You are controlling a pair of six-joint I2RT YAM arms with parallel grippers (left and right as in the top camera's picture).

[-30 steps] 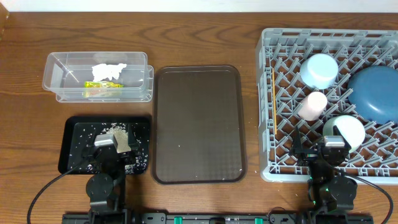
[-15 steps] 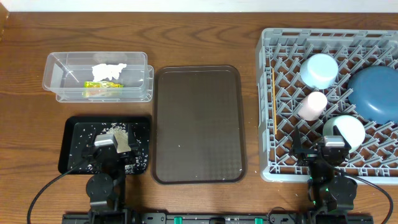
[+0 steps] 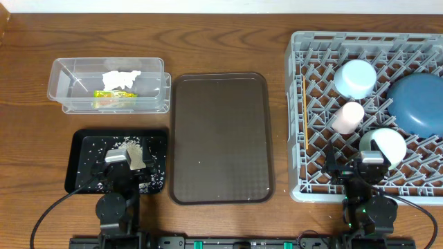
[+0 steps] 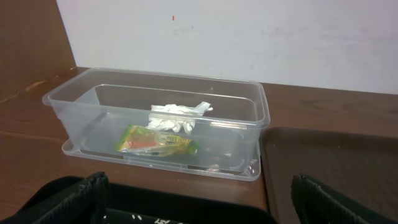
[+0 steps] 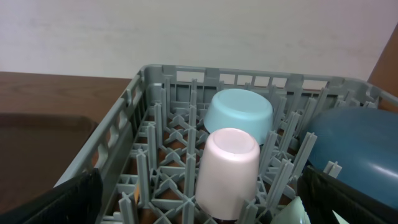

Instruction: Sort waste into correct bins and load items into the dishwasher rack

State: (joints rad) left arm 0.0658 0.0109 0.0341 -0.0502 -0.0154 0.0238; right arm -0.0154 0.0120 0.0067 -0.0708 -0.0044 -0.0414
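what we cannot see whole
in the overhead view the dark-blue dish [image 3: 419, 104] and the rack [image 3: 295, 104] run off the right edge. the right arm [image 3: 370, 169] covers part of the pale-green bowl [image 3: 389, 142], and the left arm [image 3: 118, 166] hides some rice [image 3: 131, 145] on the black tray [image 3: 78, 169]. we cannot read the wrapper's print [image 4: 155, 142].

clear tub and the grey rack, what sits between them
The brown tray lies between the tub and the rack, with nothing on it but a few specks. The overhead view shows it.
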